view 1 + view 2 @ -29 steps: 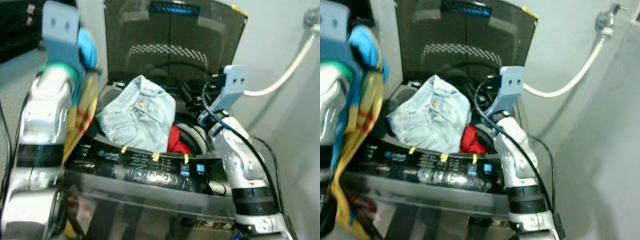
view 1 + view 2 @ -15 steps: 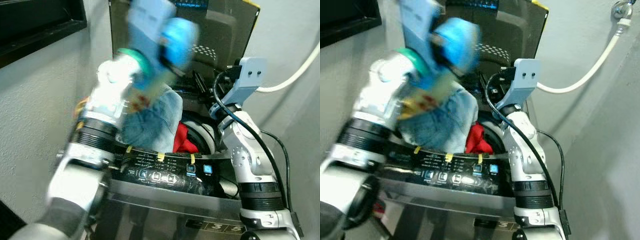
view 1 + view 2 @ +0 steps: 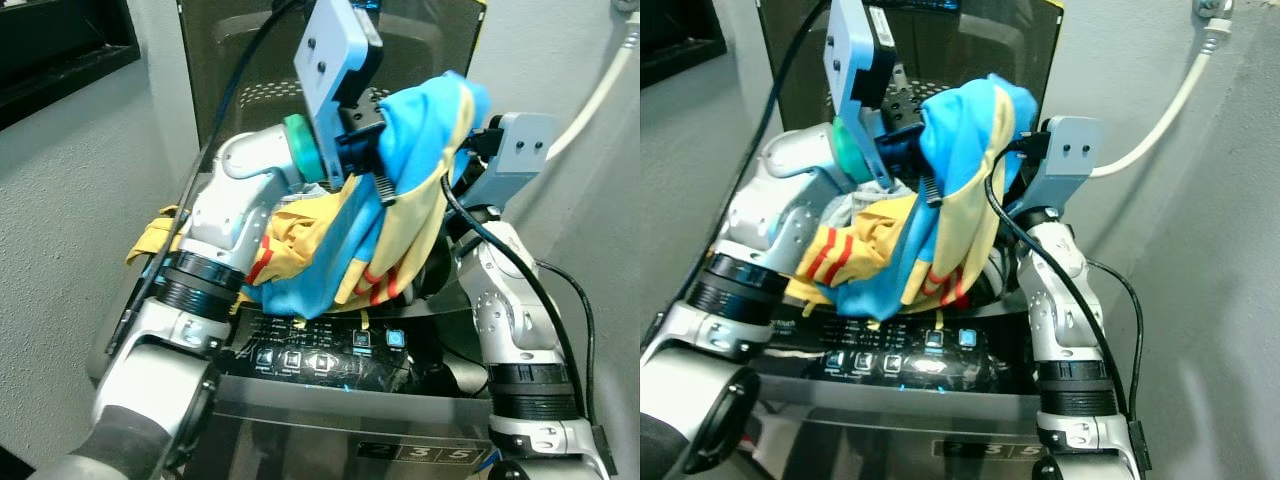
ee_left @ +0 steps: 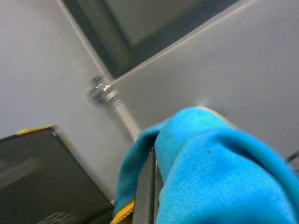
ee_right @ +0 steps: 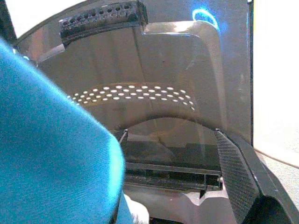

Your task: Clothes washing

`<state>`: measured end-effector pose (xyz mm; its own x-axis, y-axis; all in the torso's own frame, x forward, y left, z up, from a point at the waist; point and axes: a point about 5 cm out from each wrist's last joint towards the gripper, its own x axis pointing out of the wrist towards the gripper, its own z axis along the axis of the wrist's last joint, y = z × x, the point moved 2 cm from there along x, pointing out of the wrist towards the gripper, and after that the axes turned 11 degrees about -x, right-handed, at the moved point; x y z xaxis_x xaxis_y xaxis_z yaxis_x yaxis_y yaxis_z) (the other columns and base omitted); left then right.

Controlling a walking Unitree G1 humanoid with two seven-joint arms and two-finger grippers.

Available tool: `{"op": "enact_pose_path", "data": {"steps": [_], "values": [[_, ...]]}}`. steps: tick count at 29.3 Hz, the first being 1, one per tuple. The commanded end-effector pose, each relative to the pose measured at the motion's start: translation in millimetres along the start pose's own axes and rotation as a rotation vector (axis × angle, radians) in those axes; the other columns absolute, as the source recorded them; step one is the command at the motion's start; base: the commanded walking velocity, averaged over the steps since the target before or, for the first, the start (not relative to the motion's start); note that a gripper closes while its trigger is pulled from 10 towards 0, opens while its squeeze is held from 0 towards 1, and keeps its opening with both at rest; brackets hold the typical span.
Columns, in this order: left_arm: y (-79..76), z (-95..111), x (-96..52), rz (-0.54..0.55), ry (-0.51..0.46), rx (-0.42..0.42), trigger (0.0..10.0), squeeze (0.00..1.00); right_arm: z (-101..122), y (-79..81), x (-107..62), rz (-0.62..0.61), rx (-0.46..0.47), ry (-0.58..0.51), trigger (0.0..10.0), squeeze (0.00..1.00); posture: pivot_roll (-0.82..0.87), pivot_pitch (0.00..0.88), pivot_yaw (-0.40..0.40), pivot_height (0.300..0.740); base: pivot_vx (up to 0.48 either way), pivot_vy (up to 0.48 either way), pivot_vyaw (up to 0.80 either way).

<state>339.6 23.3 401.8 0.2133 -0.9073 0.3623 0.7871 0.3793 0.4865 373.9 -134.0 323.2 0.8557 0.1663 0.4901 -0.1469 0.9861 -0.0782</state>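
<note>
Above washer (image 3: 330,350) (lid up), left gripper (image 3: 385,175) holds garment (image 3: 400,210).

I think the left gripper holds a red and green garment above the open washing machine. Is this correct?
Not quite. The garment that the left gripper holds above the open washing machine is blue and yellow with a few red stripes, not red and green. The left eye view shows it.

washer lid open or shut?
Open. The dark lid stands upright behind the tub, and the left gripper holds a blue and yellow garment above the opening.
</note>
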Motion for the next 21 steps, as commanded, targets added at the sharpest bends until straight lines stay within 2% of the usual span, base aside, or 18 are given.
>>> {"op": "enact_pose_path", "data": {"steps": [1,2,3,4,5,6,7,8,10,11,12,14,19,21], "values": [[9.7,-16.4,-9.4,0.067,0.103,0.089,10.0,0.00,-1.7,2.3,-1.7,0.002,0.002,-0.003,10.0,0.00,0.09,0.025,0.063,0.740,0.000,0.000,0.00],[9.7,-16.4,-9.4,0.067,0.103,0.089,10.0,0.00,-1.7,2.3,-1.7,0.002,0.002,-0.003,10.0,0.00,0.09,0.025,0.063,0.740,0.000,0.000,0.00],[19.0,-26.0,-17.1,0.133,0.175,0.154,10.0,0.00,-1.6,3.2,-2.1,0.006,0.003,-0.003,10.0,0.00,0.09,0.026,0.067,0.740,0.000,0.000,0.00],[19.0,-26.0,-17.1,0.133,0.175,0.154,10.0,0.00,-1.6,3.2,-2.1,0.006,0.003,-0.003,10.0,0.00,0.09,0.026,0.067,0.740,0.000,0.000,0.00],[31.9,-39.9,-30.0,0.222,0.285,0.192,10.0,0.00,-1.9,5.7,-2.8,0.028,0.009,0.000,10.0,0.00,0.09,0.028,0.067,0.740,0.000,0.000,0.00],[31.9,-39.9,-30.0,0.222,0.285,0.192,10.0,0.00,-1.9,5.7,-2.8,0.028,0.009,0.000,10.0,0.00,0.09,0.028,0.067,0.740,0.000,0.000,0.00],[40.3,-54.1,-42.7,0.276,0.377,0.178,10.0,0.00,-2.5,13.0,-4.3,0.096,0.017,0.011,10.0,0.00,0.09,0.032,0.067,0.740,0.000,0.000,0.00],[40.3,-54.1,-42.7,0.276,0.377,0.178,10.0,0.00,-2.5,13.0,-4.3,0.096,0.017,0.011,10.0,0.00,0.09,0.032,0.067,0.740,0.000,0.000,0.00],[43.5,-76.4,-60.3,0.289,0.514,0.151,10.0,0.00,-10.0,30.4,-11.0,0.295,-0.010,0.100,10.0,0.00,0.09,0.034,0.068,0.740,0.000,0.000,0.00],[43.5,-76.4,-60.3,0.289,0.514,0.151,10.0,0.00,-10.0,30.4,-11.0,0.295,-0.010,0.100,10.0,0.00,0.09,0.034,0.068,0.740,0.000,0.000,0.00],[42.2,-82.7,-65.2,0.271,0.558,0.156,10.0,0.00,-12.6,33.6,-15.3,0.365,-0.039,0.140,10.0,0.00,0.08,0.035,0.071,0.740,0.000,0.000,0.00],[42.1,-90.8,-75.6,0.254,0.629,0.163,10.0,0.00,-8.8,25.6,-19.0,0.395,-0.068,0.167,10.0,0.00,0.08,0.037,0.072,0.740,0.000,0.000,0.00],[45.6,-97.8,-88.4,0.256,0.697,0.192,10.0,0.00,-5.4,19.9,-25.2,0.460,-0.107,0.192,10.0,0.00,0.08,0.037,0.075,0.740,0.000,0.000,0.00],[48.6,-107.9,-103.8,0.258,0.770,0.217,10.0,0.00,-0.6,23.5,-42.7,0.625,-0.154,0.217,10.0,0.00,0.07,0.032,0.074,0.740,0.000,0.000,0.00]]}}
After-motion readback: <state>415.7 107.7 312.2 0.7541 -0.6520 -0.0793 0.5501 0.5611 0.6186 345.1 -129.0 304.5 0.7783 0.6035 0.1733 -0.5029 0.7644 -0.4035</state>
